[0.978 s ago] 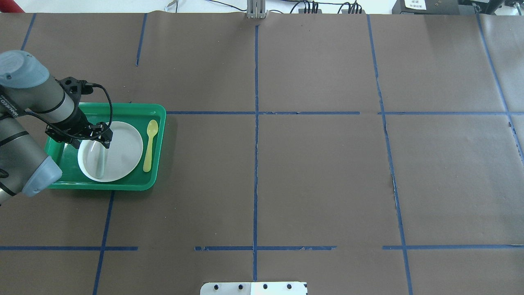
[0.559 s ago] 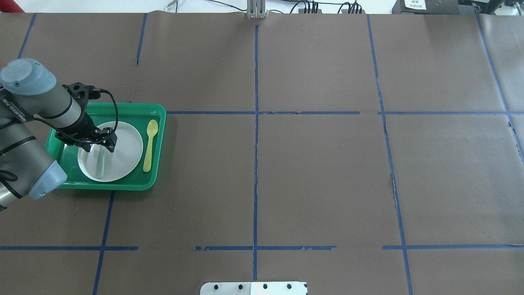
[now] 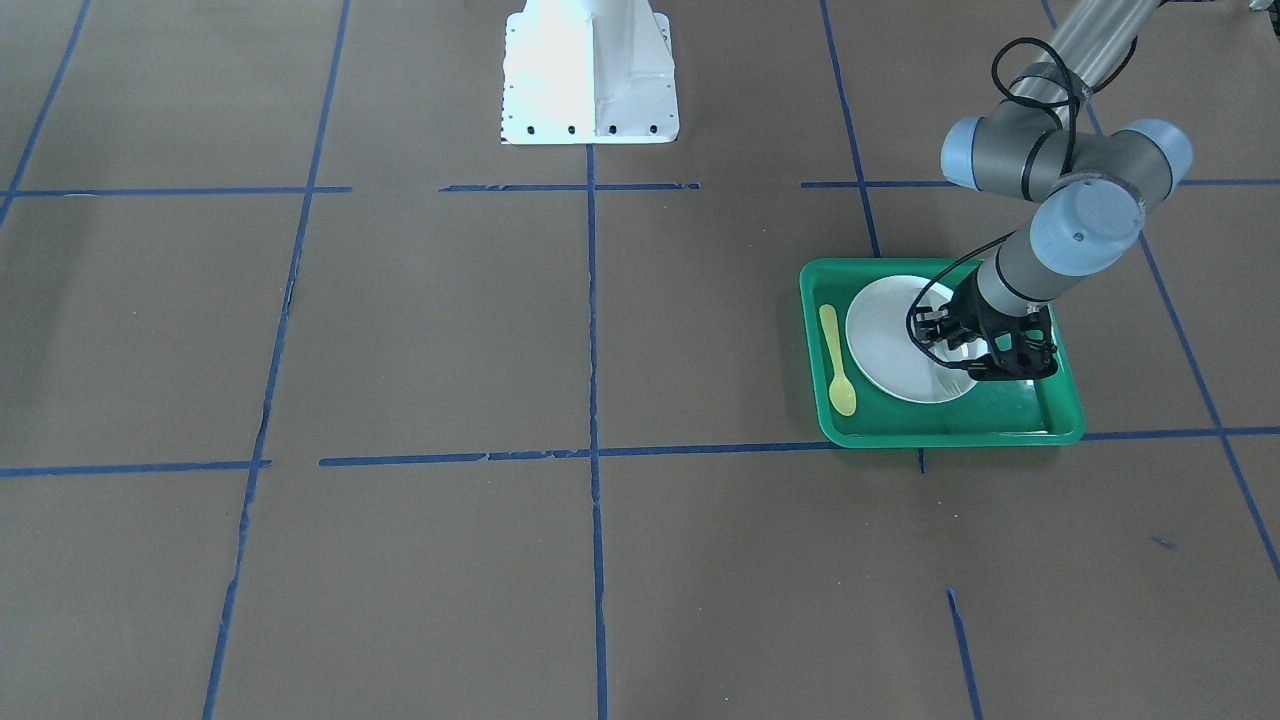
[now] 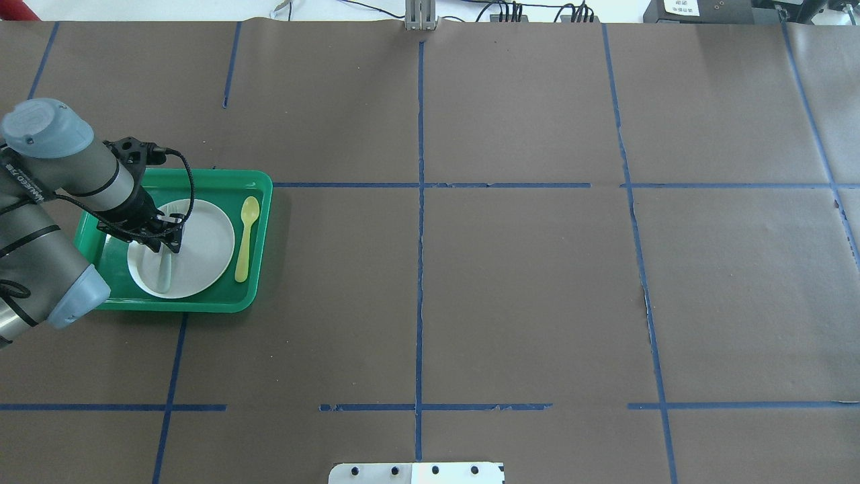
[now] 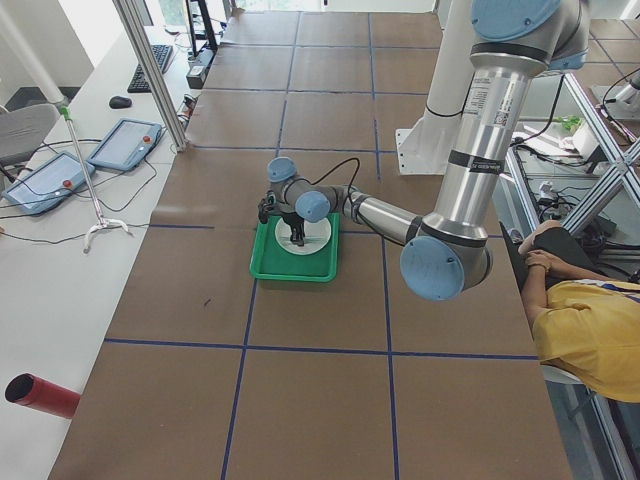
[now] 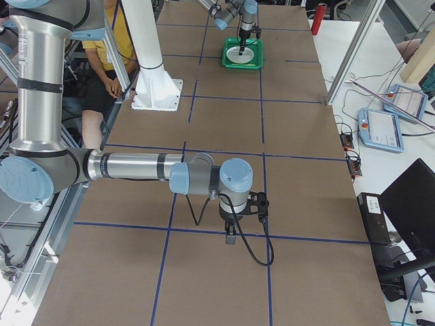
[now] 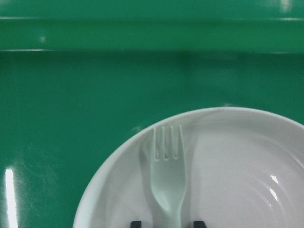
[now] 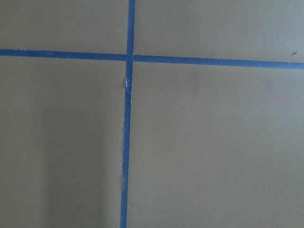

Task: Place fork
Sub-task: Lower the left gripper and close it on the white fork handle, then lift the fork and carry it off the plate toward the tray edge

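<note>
Two dark fingertips (image 7: 136,223) are seen at the bottom edge of the left wrist view, one on each side of the fork's neck. A sliver of white shows between each tip and the pale plastic. The left hand (image 4: 166,243) is thus set to a narrow opening astride the fork (image 7: 167,175) — no squeeze on it can be made out.

The fork is laid flat on the white plate (image 4: 208,235), tines near the rim that faces away from the robot, handle running back toward it. The plate is seated in the green tray (image 4: 259,202). A yellow spoon (image 4: 245,238) is laid on the tray floor just beside the plate, on the side toward the table's (image 4: 510,282) middle.

How much is done depends on where the fork is meant to go, and that cannot be read from the pictures. If the plate is the goal, the fork is already down and only the hand's withdrawal is left. If a spot beside the plate is meant, as with the spoon, then nothing is finished: the grip has to be closed, the fork lifted, carried and set down. The low, straddling pose is judged to suit the second reading somewhat better.

The right hand (image 6: 231,238) is held low over bare table well apart from the tray — whether it is wide or narrow cannot be told.
</note>
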Motion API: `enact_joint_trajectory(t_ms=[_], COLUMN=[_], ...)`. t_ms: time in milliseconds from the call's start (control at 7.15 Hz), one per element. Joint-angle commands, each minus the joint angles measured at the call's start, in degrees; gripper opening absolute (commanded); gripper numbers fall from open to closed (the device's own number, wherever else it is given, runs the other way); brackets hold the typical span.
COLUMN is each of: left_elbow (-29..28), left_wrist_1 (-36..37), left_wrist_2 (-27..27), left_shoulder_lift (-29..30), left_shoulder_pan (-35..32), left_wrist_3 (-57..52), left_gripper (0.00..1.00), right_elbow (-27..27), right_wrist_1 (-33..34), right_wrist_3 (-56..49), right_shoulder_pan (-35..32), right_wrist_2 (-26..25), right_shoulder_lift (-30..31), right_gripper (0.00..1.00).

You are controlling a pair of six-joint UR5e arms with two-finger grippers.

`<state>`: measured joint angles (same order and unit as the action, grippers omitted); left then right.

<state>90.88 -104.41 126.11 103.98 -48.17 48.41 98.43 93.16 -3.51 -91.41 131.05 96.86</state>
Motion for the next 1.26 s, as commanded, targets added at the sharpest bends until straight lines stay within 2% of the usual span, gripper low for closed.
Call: enact_joint_trajectory(t_ms=[0,280,559,839,1118], left_elbow=[0.35,2.27,7.8,8.0,6.6], left_wrist_1=[0.09,0.61,0.7,0.0,-0.09], left_wrist_2=[0.27,0.27,0.27,0.19,0.1], left_shoulder_lift=[0.0,-0.09,-4.54,-8.16,-8.79], left_shoulder_pan=[0.01,-0.17,-2.44,-5.6,-6.06], left_wrist_3=[0.28,0.89,0.2,-4.16,-4.99], left_gripper=[0.0,0.0,0.0,0.0,0.0], right_elbow=[0.0,0.0,0.0,0.0,0.0], right_wrist_1=[0.0,0.0,0.0,0.0,0.0], right_wrist_3=[-0.01,-0.01,-0.01,-0.01,-0.01], right_shoulder_pan=[0.0,0.0,0.0,0.0,0.0], right_wrist_2=[0.0,0.0,0.0,0.0,0.0], right_shoulder_lift=[0.0,0.0,0.0,0.0,0.0], right_gripper=[1.0,1.0,1.0,1.0,1.0])
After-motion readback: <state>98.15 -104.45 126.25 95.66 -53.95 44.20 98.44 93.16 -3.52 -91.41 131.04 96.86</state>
